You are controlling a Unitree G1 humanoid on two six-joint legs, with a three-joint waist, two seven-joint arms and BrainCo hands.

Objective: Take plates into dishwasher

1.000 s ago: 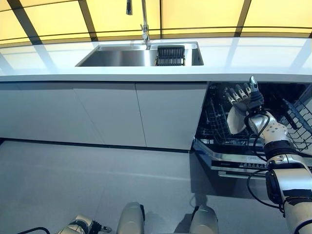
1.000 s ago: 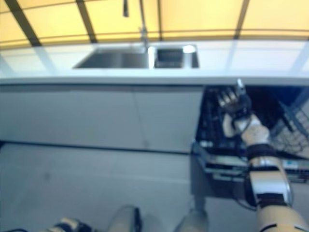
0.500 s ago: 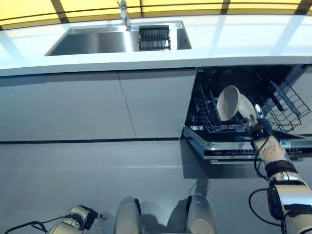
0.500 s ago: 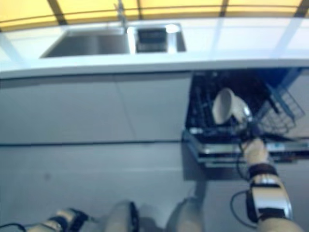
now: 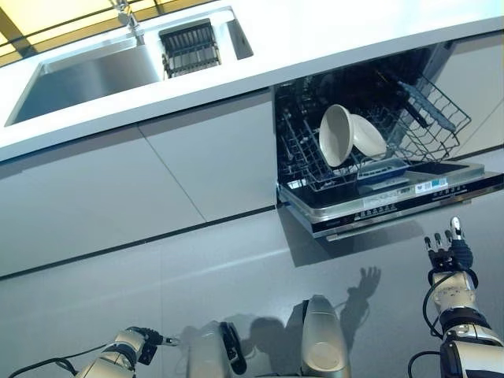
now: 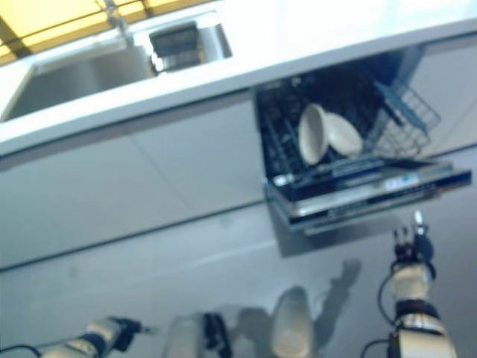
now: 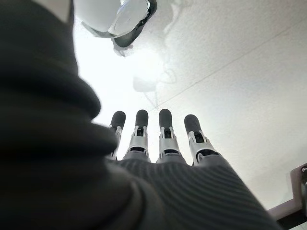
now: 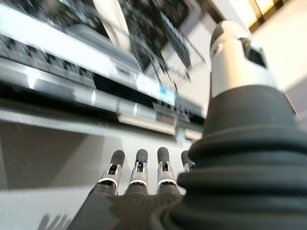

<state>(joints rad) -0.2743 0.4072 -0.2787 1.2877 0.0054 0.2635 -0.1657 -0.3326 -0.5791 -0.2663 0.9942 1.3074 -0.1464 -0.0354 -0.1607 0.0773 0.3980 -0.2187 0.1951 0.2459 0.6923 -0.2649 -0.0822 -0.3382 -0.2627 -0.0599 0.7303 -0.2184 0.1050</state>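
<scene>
Plates (image 5: 337, 135) stand on edge, leaning together in the dishwasher (image 5: 370, 153) rack at upper right of the frame so water can drain, while the right hand (image 5: 450, 253) at lower right and left hand (image 7: 153, 139) hang released, holding nothing.

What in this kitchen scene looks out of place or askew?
Nothing is spilled or damaged. The two white dishes lean tilted on edge in the dishwasher rack, as expected, and the right hand hangs open below.
</scene>
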